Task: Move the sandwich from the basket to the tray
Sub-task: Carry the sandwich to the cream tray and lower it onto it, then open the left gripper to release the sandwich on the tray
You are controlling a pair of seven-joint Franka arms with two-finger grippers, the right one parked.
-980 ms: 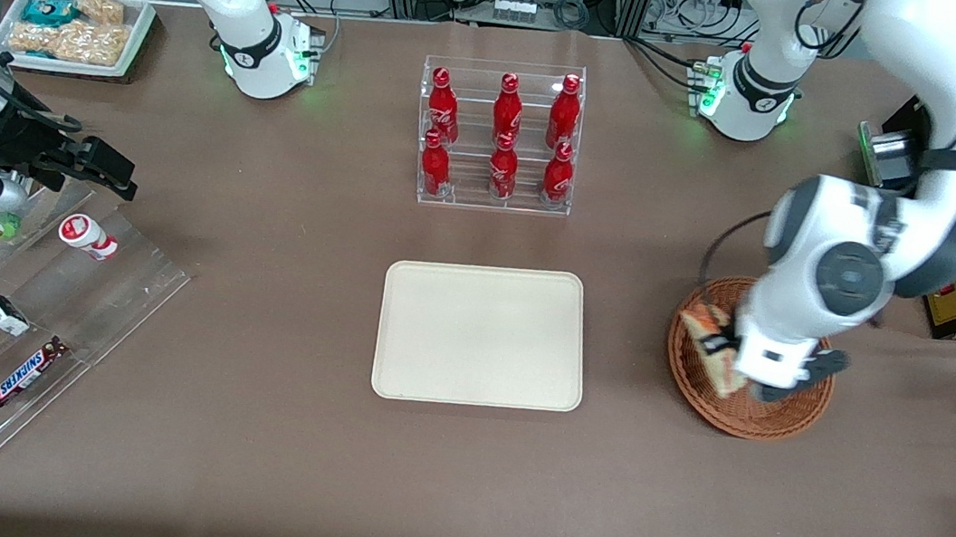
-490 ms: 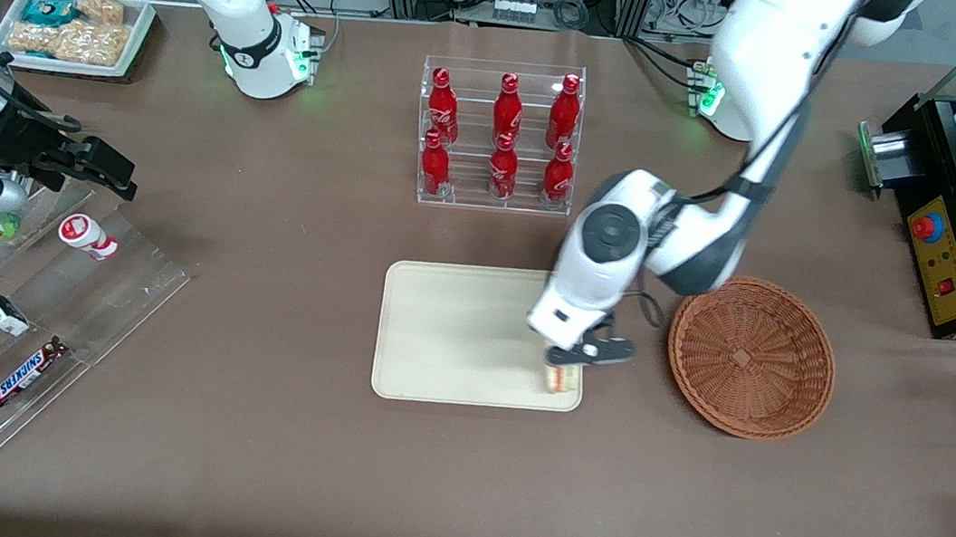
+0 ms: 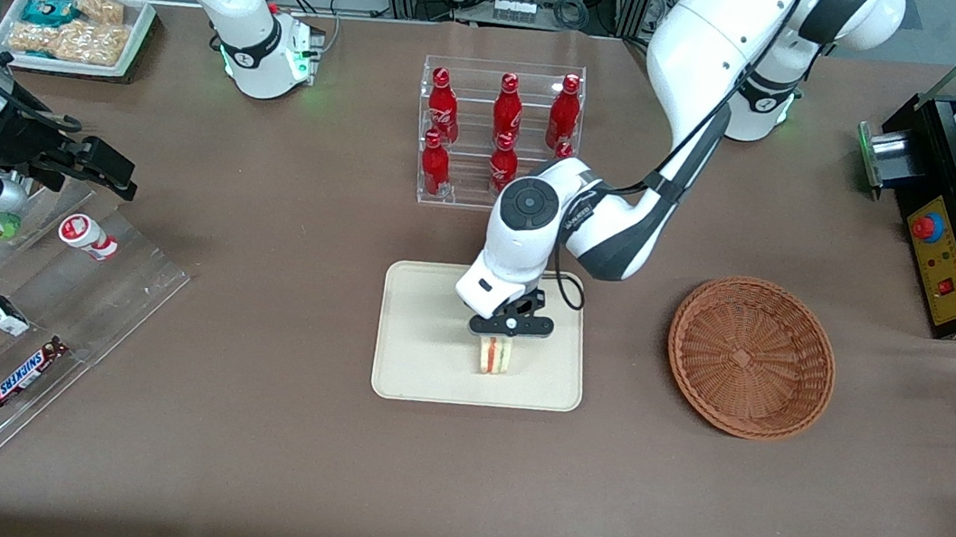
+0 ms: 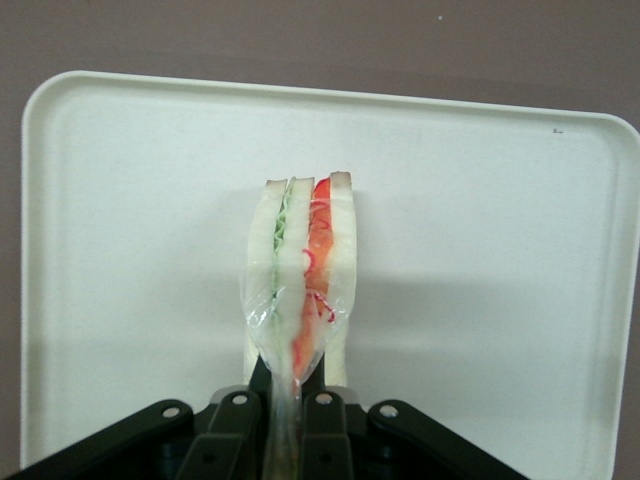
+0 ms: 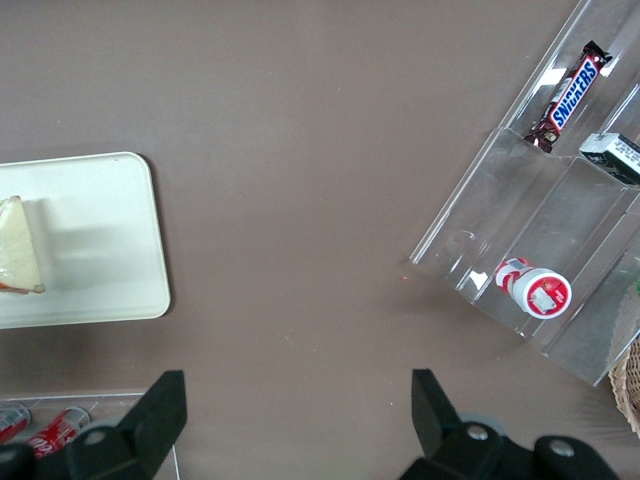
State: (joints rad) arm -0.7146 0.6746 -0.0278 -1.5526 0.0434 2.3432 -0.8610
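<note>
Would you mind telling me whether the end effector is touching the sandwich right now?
Touching. The left wrist view shows the end effector with its fingers pinched shut on the sandwich wrapper, above the tray.

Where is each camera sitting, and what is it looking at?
Front view: high above the table, looking down at the tray, the empty basket and both arms; the gripper holds the sandwich over the tray.
Left wrist view: on the working arm, looking down past its gripper, shut on the sandwich over the tray.
Right wrist view: on the parked arm, looking down at the table, with its own fingers showing.
All three share the sandwich and tray.
</note>
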